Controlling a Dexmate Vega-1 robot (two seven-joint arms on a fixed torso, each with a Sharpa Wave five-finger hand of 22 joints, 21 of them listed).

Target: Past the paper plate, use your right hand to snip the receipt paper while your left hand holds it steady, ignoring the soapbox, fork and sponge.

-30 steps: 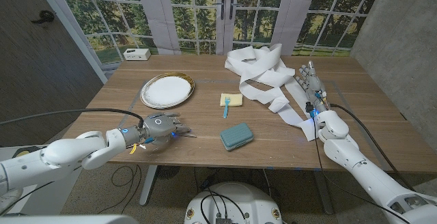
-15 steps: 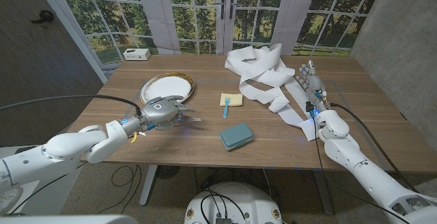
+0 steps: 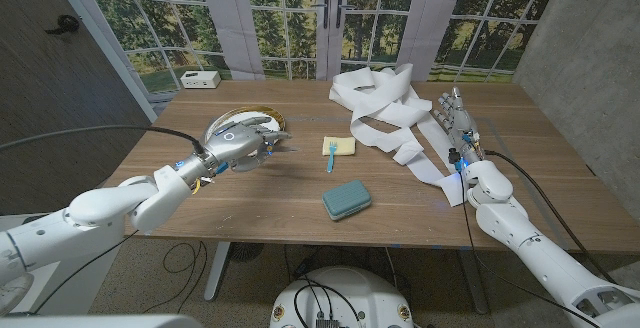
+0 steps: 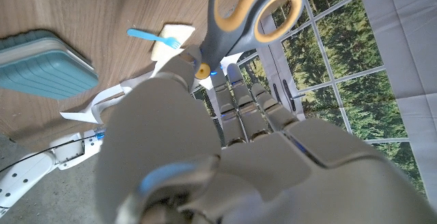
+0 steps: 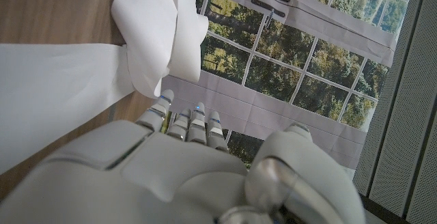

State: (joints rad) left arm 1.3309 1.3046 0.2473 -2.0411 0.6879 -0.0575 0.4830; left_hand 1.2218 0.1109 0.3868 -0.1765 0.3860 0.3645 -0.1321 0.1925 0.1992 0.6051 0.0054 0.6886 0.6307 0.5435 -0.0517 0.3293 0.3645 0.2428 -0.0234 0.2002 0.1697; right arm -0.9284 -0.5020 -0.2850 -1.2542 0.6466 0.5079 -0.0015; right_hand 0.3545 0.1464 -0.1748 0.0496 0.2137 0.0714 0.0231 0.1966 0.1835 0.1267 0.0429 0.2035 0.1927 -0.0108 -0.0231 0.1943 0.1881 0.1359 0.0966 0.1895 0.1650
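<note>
My left hand (image 3: 238, 144) hovers above the paper plate (image 3: 268, 115) and grips grey scissors with yellow loops (image 4: 240, 11), whose blades (image 3: 283, 141) point toward the table's middle. The white receipt paper (image 3: 374, 100) lies in a loose heap at the far right, with strips trailing toward the front. My right hand (image 3: 456, 126) stands beside those strips with its fingers straight and apart, holding nothing. The right wrist view shows that hand (image 5: 183, 162) close to the folded receipt paper (image 5: 102, 67).
A yellow sponge (image 3: 343, 145) with a blue fork (image 3: 330, 156) on it sits mid-table. The teal soapbox (image 3: 346, 198) lies nearer the front edge. A small white box (image 3: 201, 79) stands at the far left corner.
My left hand has carried the scissors from near the table's front edge away from me, up over the paper plate. The right hand has stayed put.
</note>
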